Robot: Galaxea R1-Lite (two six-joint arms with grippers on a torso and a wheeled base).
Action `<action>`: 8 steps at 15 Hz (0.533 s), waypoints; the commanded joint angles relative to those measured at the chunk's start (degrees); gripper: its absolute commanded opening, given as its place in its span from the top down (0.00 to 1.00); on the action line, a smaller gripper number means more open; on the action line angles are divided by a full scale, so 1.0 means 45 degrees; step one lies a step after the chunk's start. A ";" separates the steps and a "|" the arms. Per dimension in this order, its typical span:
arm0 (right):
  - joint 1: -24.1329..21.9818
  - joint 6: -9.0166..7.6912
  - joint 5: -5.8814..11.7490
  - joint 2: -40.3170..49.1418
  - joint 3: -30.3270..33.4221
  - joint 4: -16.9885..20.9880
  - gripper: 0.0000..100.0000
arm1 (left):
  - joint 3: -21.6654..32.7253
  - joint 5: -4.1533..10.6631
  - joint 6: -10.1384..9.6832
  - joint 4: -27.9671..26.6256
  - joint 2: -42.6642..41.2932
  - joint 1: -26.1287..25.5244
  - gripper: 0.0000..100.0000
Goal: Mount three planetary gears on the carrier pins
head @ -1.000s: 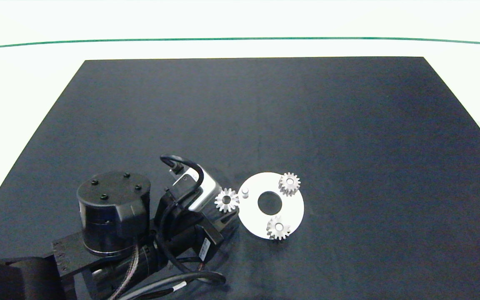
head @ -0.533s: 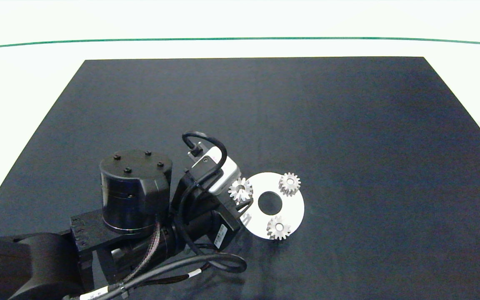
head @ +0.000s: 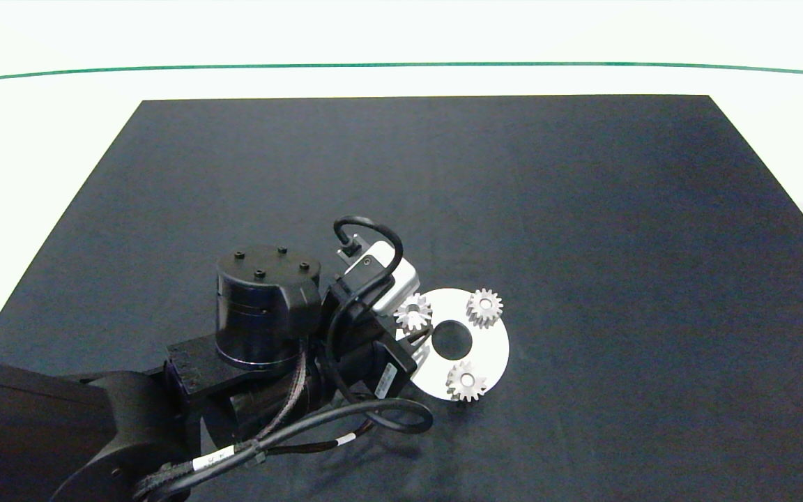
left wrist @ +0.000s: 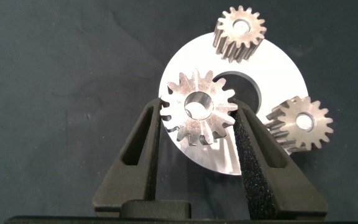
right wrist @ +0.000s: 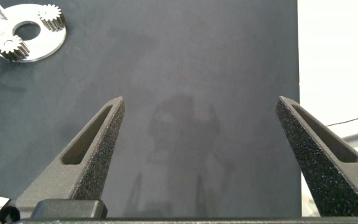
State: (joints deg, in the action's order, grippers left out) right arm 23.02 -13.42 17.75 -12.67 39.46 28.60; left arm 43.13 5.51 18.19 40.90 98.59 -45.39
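Silver third gear [left wrist: 197, 116] is pinched between my left gripper [left wrist: 199, 132] fingers, hovering over the white disc [head: 492, 348] where the last pin should be, though I can't see it under the gear. The other two gears [head: 484, 307] [head: 465, 381] are already seated. If the bore's off-centre or tilted, it'll jam or skate off. My right gripper [right wrist: 201, 140] is parked well away, fingers spread.

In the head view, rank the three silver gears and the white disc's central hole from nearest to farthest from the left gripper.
1. The silver spur gear clamped in the left gripper, over the flat white round disc's arm-side edge.
2. The disc's large central hole, just beyond the fingertips.
3. The silver gear on the far-side pin and the silver gear on the near-side pin: too close to call.
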 commanded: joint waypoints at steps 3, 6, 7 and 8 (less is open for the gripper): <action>0.0022 -0.0025 0.0021 0.0022 0.0059 0.0031 0.00 | 0.0201 -0.0014 0.0040 0.0052 0.0319 0.0183 0.93; 0.0022 -0.0025 0.0021 0.0061 0.0059 0.0031 0.00 | 0.0103 -0.0014 0.0040 0.0052 0.0338 0.0320 0.93; 0.0022 -0.0025 0.0021 0.0061 0.0059 0.0031 0.00 | 0.0103 -0.0033 0.0040 0.0052 0.0319 0.0359 0.93; 0.0022 -0.0025 0.0021 0.0080 0.0059 0.0031 0.00 | 0.0064 -0.0033 0.0021 0.0032 0.0319 0.0379 0.93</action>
State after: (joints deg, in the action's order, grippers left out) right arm 23.09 -13.45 17.75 -12.40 39.72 28.57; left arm 43.50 5.32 18.21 40.84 100.05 -43.83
